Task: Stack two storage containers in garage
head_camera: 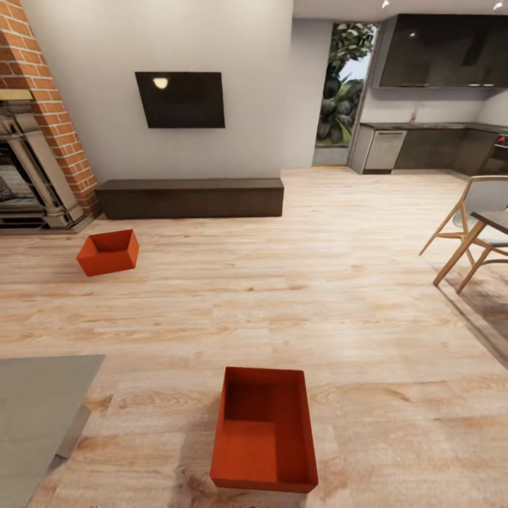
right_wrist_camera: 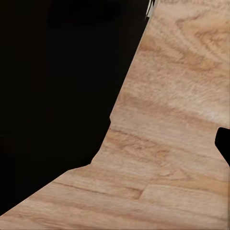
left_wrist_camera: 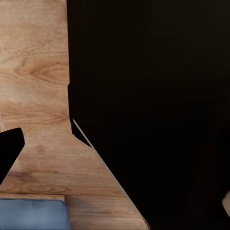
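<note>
Two orange-red lidless storage containers stand on the light wood-plank floor of the living room. The near container [head_camera: 264,430] lies close in front of me, just right of centre, its long side pointing away. The far container [head_camera: 108,252] sits at the left, in front of the low cabinet, turned at an angle. Both look empty. One dark fingertip [left_wrist_camera: 9,148] of my left gripper shows at the frame's edge over bare planks, beside my black body. A dark fingertip [right_wrist_camera: 224,143] of my right gripper likewise sits at the edge. Nothing is held.
A red brick fireplace [head_camera: 35,141] stands at far left, a black TV [head_camera: 180,99] hangs above a long low dark cabinet [head_camera: 190,197]. A grey slab [head_camera: 42,416] lies at lower left. A wooden chair and table [head_camera: 473,226] stand right; a kitchen [head_camera: 430,148] lies behind.
</note>
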